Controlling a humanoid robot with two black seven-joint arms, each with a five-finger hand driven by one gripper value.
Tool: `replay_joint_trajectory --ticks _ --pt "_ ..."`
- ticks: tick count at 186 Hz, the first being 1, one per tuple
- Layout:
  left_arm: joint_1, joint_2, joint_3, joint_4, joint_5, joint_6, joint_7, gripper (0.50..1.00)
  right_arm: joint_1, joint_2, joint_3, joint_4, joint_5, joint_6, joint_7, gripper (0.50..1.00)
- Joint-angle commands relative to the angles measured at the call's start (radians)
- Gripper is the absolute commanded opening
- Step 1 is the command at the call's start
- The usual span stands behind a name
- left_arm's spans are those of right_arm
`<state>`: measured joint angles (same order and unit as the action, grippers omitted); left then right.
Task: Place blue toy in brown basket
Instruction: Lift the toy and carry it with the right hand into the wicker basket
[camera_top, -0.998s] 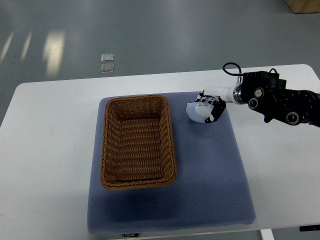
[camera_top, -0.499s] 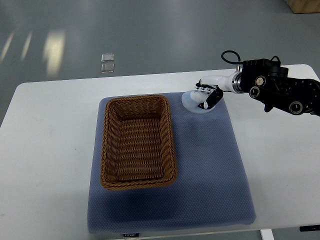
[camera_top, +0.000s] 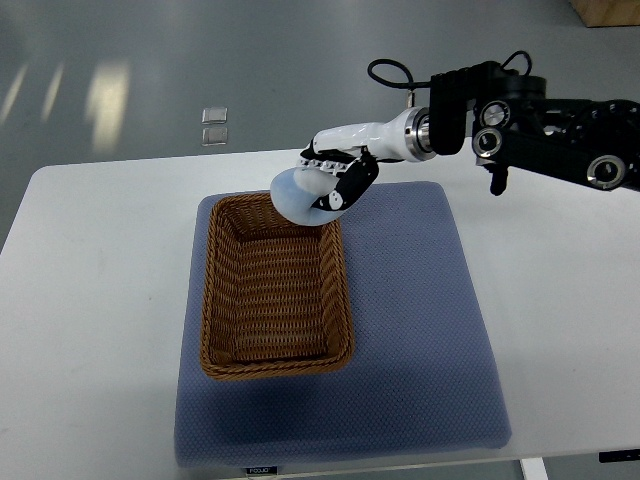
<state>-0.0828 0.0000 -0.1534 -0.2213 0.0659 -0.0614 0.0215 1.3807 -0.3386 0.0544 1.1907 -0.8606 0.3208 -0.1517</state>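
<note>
My right hand (camera_top: 330, 180) comes in from the right edge and is shut on a pale blue toy (camera_top: 298, 198). It holds the toy in the air above the far right corner of the brown wicker basket (camera_top: 222, 300). The basket stands on the left half of a blue mat (camera_top: 420, 330) and nothing shows inside it. The left arm is out of view.
The mat lies on a white table (camera_top: 90, 300). The black forearm (camera_top: 540, 140) with a looped cable reaches over the table's far right side. Two small clear squares (camera_top: 214, 124) lie on the grey floor beyond the table.
My right hand has lifted the blue toy off the mat and carried it left, from beside the basket's far right corner to above that corner.
</note>
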Motion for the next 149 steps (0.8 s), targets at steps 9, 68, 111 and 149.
replay_joint_trajectory --ticks 9,68,111,149 --pt "0.0 0.0 0.0 -0.003 0.0 0.0 0.0 1.0 -0.014 0.151 -0.064 -0.076 -0.006 -0.045 0.0 0.584" --pt "-0.002 0.0 0.0 -0.004 0.0 0.0 0.0 1.0 -0.118 0.326 -0.084 -0.22 -0.061 -0.08 0.0 0.619" --pt "-0.002 0.0 0.0 -0.003 0.0 0.0 0.0 1.0 -0.164 0.339 -0.08 -0.246 -0.069 -0.091 0.007 0.809" --pt "-0.002 0.0 0.0 -0.003 0.0 0.0 0.0 1.0 -0.14 0.334 -0.064 -0.253 -0.061 -0.089 0.007 0.903"
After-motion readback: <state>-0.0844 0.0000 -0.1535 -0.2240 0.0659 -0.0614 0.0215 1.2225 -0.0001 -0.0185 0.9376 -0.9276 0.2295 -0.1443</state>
